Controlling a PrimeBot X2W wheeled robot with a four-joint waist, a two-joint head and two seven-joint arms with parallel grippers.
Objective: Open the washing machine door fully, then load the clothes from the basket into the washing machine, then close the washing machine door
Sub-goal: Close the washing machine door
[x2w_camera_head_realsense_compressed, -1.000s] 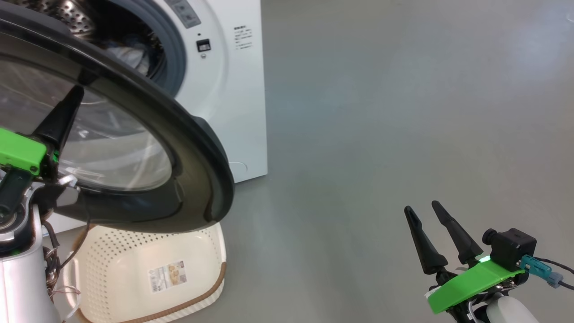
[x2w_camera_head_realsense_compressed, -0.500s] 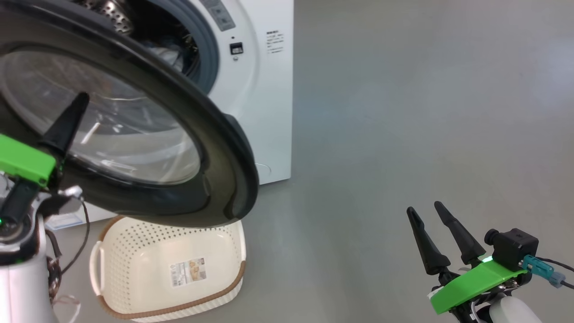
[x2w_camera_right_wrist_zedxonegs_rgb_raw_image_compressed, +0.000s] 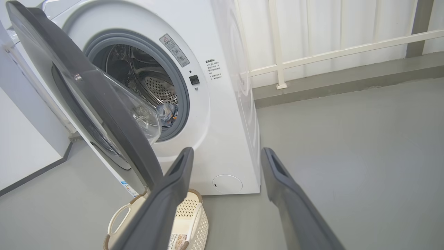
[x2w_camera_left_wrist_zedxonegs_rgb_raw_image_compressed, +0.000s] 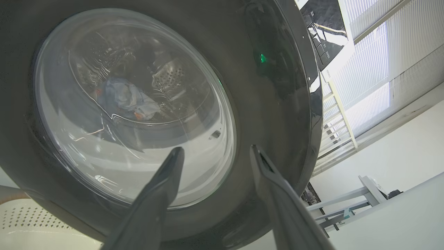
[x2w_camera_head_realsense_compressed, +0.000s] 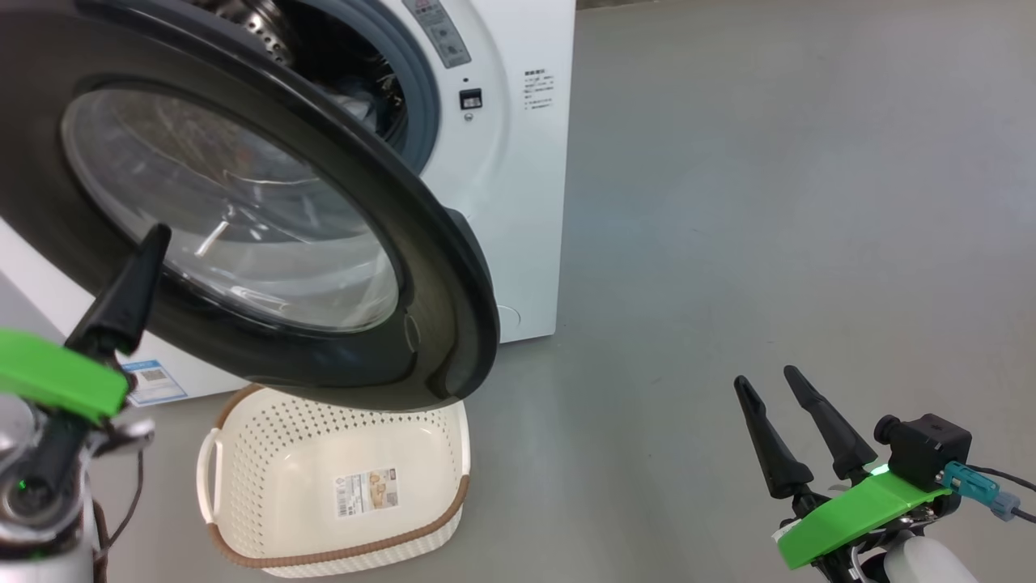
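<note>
Blue clothes (x2w_camera_left_wrist_zedxonegs_rgb_raw_image_compressed: pixel 126 99) behind the door (x2w_camera_left_wrist_zedxonegs_rgb_raw_image_compressed: pixel 274 86) glass face the parted left gripper (x2w_camera_left_wrist_zedxonegs_rgb_raw_image_compressed: pixel 216 149); the right gripper (x2w_camera_right_wrist_zedxonegs_rgb_raw_image_compressed: pixel 228 150), also parted, views the basket (x2w_camera_right_wrist_zedxonegs_rgb_raw_image_compressed: pixel 194 212).

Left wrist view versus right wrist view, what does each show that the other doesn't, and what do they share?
Left wrist view: the outer face of the large round glossy black door, close up. Right wrist view: the big white front-loading washing machine's grey rubber gasket and round lower service flap. Shared: the door, light-blue clothes in the perforated steel drum, and the cream-white perforated plastic basket.
</note>
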